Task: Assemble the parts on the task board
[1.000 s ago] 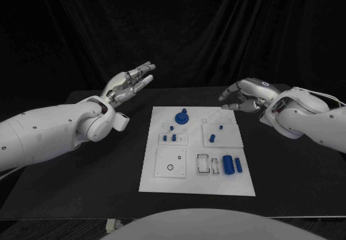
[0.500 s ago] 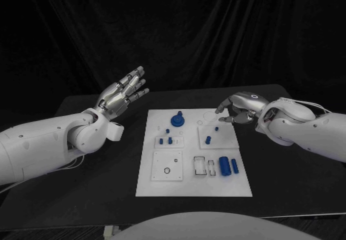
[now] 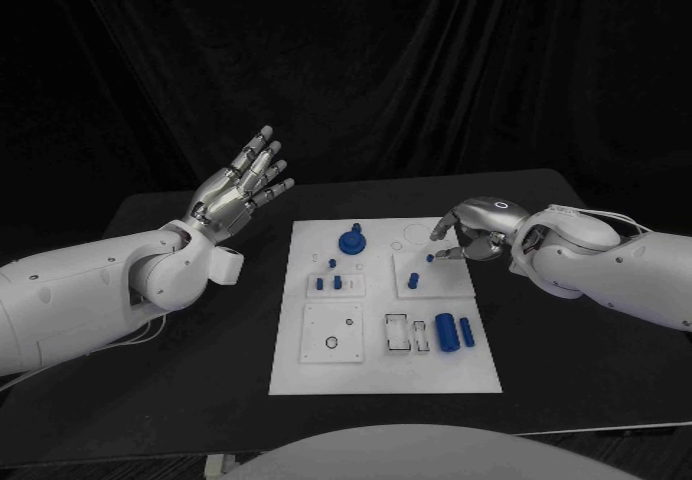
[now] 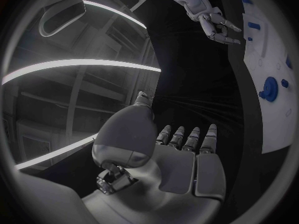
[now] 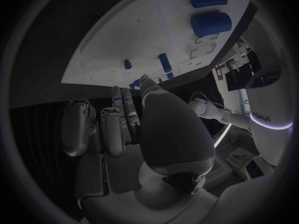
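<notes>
The white task board (image 3: pixel 387 350) lies in the middle of the black table. On it stand a round blue knob (image 3: pixel 353 239), several small blue pegs (image 3: pixel 330 281) and two blue cylinders (image 3: pixel 454 331). My right hand (image 3: pixel 473 232) hovers over the board's far right corner, fingers bent down near a small peg (image 3: pixel 430 258), with nothing in them. The right wrist view has that peg (image 5: pixel 127 63) just past the fingertips (image 5: pixel 118 92), and the cylinders (image 5: pixel 211 22) farther off. My left hand (image 3: pixel 238 190) is raised left of the board, palm flat, fingers apart and empty.
The black table (image 3: pixel 173 350) extends on both sides of the board, with a dark curtain behind it. In the left wrist view my right hand (image 4: pixel 215 22) hangs over the board's (image 4: pixel 274 119) far end, past the blue knob (image 4: pixel 269 88).
My right hand has come down and inward from beside the board to its far right corner, over the small peg. The left hand has turned more upright, staying raised.
</notes>
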Controlling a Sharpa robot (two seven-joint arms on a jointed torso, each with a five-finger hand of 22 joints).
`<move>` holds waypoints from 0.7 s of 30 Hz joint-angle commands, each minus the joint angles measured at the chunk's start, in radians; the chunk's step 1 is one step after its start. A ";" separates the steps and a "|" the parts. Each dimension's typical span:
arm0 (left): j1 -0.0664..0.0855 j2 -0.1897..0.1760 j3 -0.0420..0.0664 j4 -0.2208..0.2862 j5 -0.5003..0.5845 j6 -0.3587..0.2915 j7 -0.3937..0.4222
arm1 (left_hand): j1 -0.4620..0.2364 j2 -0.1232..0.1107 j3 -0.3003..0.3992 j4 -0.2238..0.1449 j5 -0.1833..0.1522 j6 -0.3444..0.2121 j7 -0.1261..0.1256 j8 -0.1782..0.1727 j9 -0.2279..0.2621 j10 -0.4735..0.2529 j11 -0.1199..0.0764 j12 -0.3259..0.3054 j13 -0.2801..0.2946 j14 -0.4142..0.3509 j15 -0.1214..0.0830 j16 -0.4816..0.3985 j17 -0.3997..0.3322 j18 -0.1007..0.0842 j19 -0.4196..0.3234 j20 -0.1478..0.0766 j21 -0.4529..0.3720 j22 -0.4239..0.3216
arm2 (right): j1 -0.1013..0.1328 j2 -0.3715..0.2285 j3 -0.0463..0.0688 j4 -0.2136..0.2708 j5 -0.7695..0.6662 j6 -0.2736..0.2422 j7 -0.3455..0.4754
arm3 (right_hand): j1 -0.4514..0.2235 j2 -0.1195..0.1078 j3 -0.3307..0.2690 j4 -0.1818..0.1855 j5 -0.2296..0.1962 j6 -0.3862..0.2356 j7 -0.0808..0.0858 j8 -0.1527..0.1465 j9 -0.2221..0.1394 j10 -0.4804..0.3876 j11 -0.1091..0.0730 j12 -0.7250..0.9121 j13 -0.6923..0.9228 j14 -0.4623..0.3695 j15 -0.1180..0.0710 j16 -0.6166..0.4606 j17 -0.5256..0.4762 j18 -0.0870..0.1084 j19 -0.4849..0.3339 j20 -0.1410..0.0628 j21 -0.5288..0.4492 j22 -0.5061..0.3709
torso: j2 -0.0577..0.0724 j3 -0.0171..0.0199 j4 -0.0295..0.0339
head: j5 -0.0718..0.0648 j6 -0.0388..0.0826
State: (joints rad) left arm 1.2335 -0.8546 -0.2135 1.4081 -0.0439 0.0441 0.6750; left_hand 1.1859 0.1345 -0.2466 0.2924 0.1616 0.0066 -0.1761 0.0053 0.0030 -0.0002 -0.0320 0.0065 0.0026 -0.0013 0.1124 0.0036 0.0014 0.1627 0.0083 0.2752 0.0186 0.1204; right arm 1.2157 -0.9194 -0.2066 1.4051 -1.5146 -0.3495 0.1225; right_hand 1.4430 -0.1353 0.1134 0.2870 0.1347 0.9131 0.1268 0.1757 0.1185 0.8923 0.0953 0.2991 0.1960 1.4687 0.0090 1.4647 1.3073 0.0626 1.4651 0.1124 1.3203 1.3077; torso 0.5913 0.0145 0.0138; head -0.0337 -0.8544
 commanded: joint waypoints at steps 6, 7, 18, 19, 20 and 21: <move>-0.002 0.001 0.001 0.004 0.015 0.009 0.150 | -0.013 0.003 0.005 0.000 -0.008 -0.005 0.004 -0.005 -0.003 -0.001 -0.007 0.002 -0.001 0.001 0.004 -0.004 -0.001 0.016 0.001 -0.002 -0.005 -0.005 | -0.018 0.020 0.000 -0.019 -0.016 0.012 -0.025 | 0.010 0.000 0.018 -0.004 0.015 -0.011 0.000 -0.013 -0.002 0.003 0.001 0.009 -0.003 0.052 -0.005 0.010 0.097 -0.004 0.009 -0.005 0.012 0.185 | 0.000 0.0000 -0.0010 | 0.003 0.005; -0.002 0.000 0.001 0.004 0.015 0.009 0.150 | -0.012 0.004 0.006 0.000 -0.007 -0.004 0.014 -0.005 -0.002 -0.001 -0.006 0.004 0.000 0.001 0.004 -0.004 -0.001 0.017 0.002 -0.005 -0.005 -0.005 | -0.020 0.022 0.000 -0.022 -0.016 0.009 -0.025 | 0.010 0.000 0.019 -0.004 0.015 -0.012 0.000 -0.013 -0.002 0.003 0.001 0.009 -0.003 0.053 -0.005 0.011 0.097 -0.005 0.010 -0.005 0.013 0.186 | 0.000 -0.0001 -0.0013 | 0.003 0.006; -0.002 -0.002 0.001 0.002 0.015 0.010 0.140 | 0.039 0.003 0.014 -0.002 0.056 0.033 0.111 0.003 0.006 0.000 0.025 0.015 0.003 0.001 0.012 -0.004 -0.001 0.015 0.004 -0.013 -0.004 -0.012 | -0.029 0.035 0.000 -0.036 -0.016 -0.009 -0.030 | 0.023 -0.001 0.030 -0.009 0.050 -0.034 -0.015 -0.026 -0.005 -0.003 0.004 0.020 -0.006 0.049 -0.003 0.006 0.086 -0.002 0.005 -0.003 0.003 0.183 | 0.000 0.0000 -0.0004 | -0.002 0.008; -0.002 -0.002 0.001 0.002 0.015 0.013 0.138 | 0.051 0.003 0.017 -0.002 0.071 0.036 0.119 0.004 0.006 0.000 0.030 0.016 0.003 0.001 0.013 -0.004 -0.001 0.015 0.004 -0.011 -0.004 -0.012 | -0.030 0.036 0.000 -0.037 -0.016 -0.007 -0.031 | 0.028 -0.001 0.033 -0.011 0.073 -0.034 -0.015 -0.026 -0.004 -0.003 0.004 0.022 -0.007 0.049 -0.002 0.006 0.086 -0.002 0.005 -0.003 0.002 0.182 | 0.000 0.0000 -0.0004 | -0.002 0.008; -0.002 -0.001 0.001 0.002 0.015 0.015 0.135 | 0.067 0.005 0.020 -0.002 0.086 0.038 0.126 0.004 0.006 0.000 0.039 0.017 0.003 0.001 0.016 -0.004 -0.001 0.016 0.004 -0.008 -0.004 -0.012 | -0.031 0.037 0.000 -0.039 -0.016 -0.005 -0.031 | 0.036 0.000 0.041 -0.015 0.117 -0.032 -0.015 -0.026 -0.003 -0.004 0.004 0.025 -0.008 0.048 -0.002 0.005 0.084 -0.001 0.004 -0.002 0.000 0.182 | 0.000 -0.0001 -0.0006 | -0.003 0.008; -0.002 -0.001 0.001 0.002 0.015 0.018 0.134 | 0.077 0.006 0.021 -0.001 0.097 0.042 0.132 0.004 0.007 0.000 0.050 0.018 0.003 0.001 0.020 -0.004 -0.001 0.016 0.005 -0.003 -0.004 -0.011 | -0.032 0.038 0.000 -0.040 -0.016 -0.003 -0.031 | 0.042 0.000 0.046 -0.018 0.147 -0.031 -0.014 -0.025 -0.003 -0.004 0.004 0.026 -0.010 0.047 -0.002 0.005 0.083 -0.001 0.003 -0.003 -0.001 0.181 | 0.000 -0.0002 -0.0005 | -0.003 0.007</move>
State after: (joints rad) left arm 1.2326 -0.8578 -0.2135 1.4082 -0.0382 0.0454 0.6764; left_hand 1.2540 0.1395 -0.2338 0.2910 0.2501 0.0488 -0.0511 0.0038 0.0087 -0.0005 0.0102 0.0184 0.0047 -0.0007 0.1243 0.0036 0.0010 0.1626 0.0131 0.2635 0.0186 0.1095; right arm 1.1870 -0.8826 -0.2065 1.3667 -1.5219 -0.3457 0.1120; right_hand 1.4751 -0.1359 0.1545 0.2688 0.2631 0.8827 0.1106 0.1518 0.1141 0.8922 0.0952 0.3213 0.1875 1.4687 0.0090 1.4723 1.3073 0.0625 1.4650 0.1124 1.3230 1.3075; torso 0.5913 0.0144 0.0131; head -0.0354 -0.8459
